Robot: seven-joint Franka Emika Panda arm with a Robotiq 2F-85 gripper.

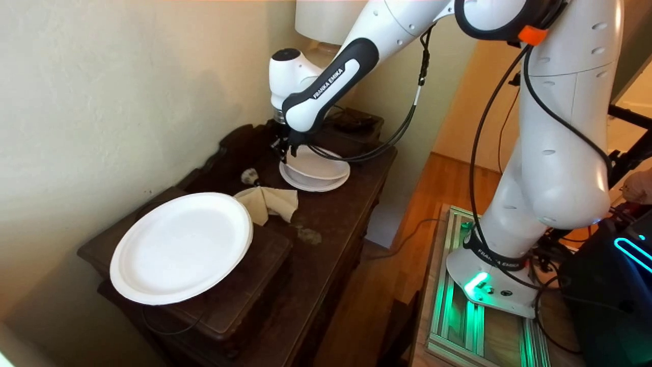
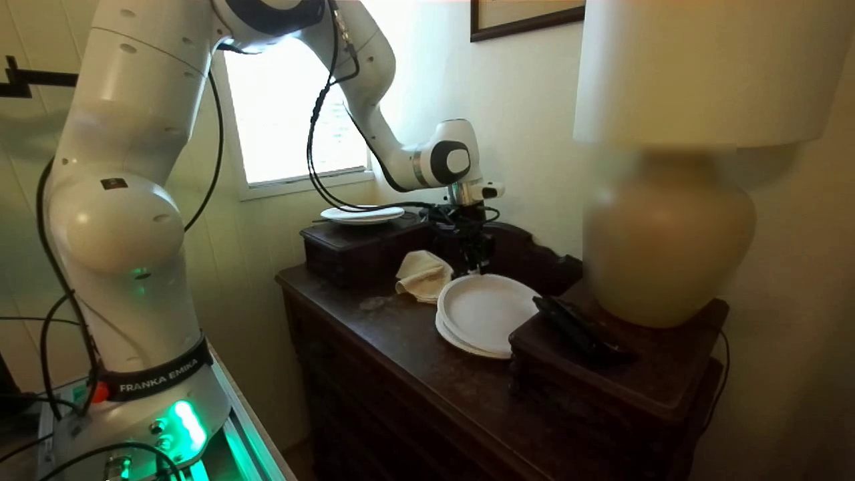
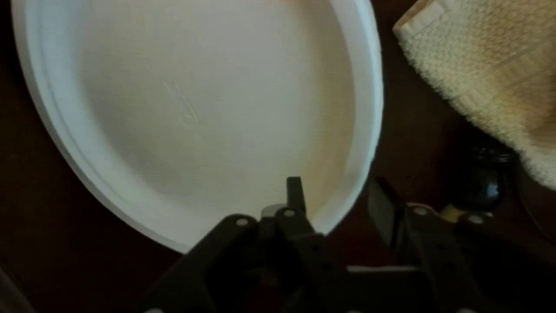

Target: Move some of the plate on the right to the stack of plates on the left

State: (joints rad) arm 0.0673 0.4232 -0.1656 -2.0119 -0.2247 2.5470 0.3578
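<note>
I was in a home, though which room I could not tell. My worktop (image 2: 414,341) was the top of a dark wooden dresser (image 2: 374,401) with a low, curved backboard (image 2: 528,257). In an exterior view a shaded table lamp (image 2: 668,234) stood at one end, a framed picture (image 2: 528,23) hung on the wall (image 2: 521,100), and daylight whitened a window (image 2: 294,127). Wooden floorboards (image 1: 433,199) showed below the dresser's front edge.
</note>
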